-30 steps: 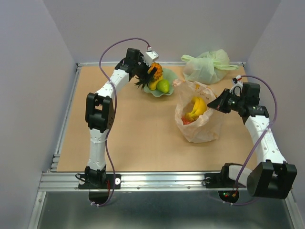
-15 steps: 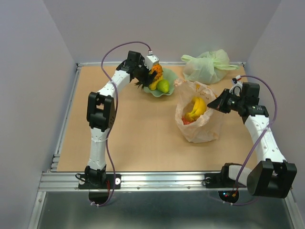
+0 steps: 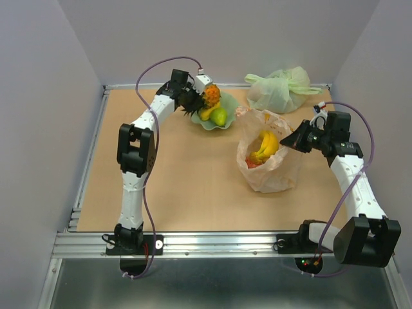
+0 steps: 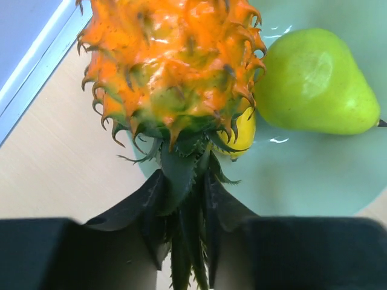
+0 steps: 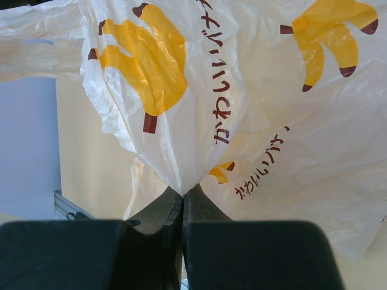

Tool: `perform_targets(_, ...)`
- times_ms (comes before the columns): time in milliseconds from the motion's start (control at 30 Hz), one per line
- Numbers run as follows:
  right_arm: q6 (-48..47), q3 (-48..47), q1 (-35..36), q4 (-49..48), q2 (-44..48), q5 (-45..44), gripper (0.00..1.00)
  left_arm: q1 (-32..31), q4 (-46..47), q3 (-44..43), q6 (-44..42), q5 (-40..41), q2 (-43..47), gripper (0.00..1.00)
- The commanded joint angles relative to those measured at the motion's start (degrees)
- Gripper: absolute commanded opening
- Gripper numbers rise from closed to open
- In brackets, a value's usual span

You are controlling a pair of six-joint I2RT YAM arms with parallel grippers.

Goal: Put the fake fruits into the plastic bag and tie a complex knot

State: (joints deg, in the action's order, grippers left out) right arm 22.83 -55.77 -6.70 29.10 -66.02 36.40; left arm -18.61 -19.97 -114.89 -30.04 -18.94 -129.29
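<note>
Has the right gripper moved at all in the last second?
No. The right gripper is just as far from the rear rail, shut on the plastic bag.

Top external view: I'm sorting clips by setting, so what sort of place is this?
Probably a robot test cell in a lab: plain grey walls box in a wooden tabletop on an aluminium rail, with the left arm and right arm bolted at its near edge.
</note>
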Motion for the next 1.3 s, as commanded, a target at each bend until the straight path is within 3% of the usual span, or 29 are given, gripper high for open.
perform_targets(0,-0.8,-1.9,-0.3,-1.6,0.7,-0.5,0.00,0.4,1.5,-1.9,0.2,-2.6,4.4,0.19)
perform_targets(33,-0.7,-1.9,-0.3,-1.6,0.6,-0.4,0.00,0.3,1.6,-1.6,0.2,-3.1,5.0,0.09)
perform_targets(100,-0.6,-1.9,-0.3,-1.6,0.5,-0.3,0.00,0.3,2.0,-1.0,0.5,-4.5,7.2,0.00)
perform_targets(500,-0.5,-1.8,-0.3,-1.7,0.0,-0.1,0.00,0.7,2.7,0.6,2.3,-8.0,16.1,0.00)
perform_targets(867,-0.4,-2.5,-0.3,-1.8,0.1,0.7,0.00,0.4,-0.4,11.9,-0.6,-26.2,37.0,0.00)
perform_targets(1067,-0.2,-2.5,-0.3,-1.9,0.5,1.3,0.00,-8.8,-7.1,19.4,-7.5,-25.1,46.0,0.00)
perform_targets(1267,0.0,-3.8,-0.3,-1.9,1.6,2.0,0.00,-20.8,-9.5,23.4,-6.9,-17.2,44.7,0.00)
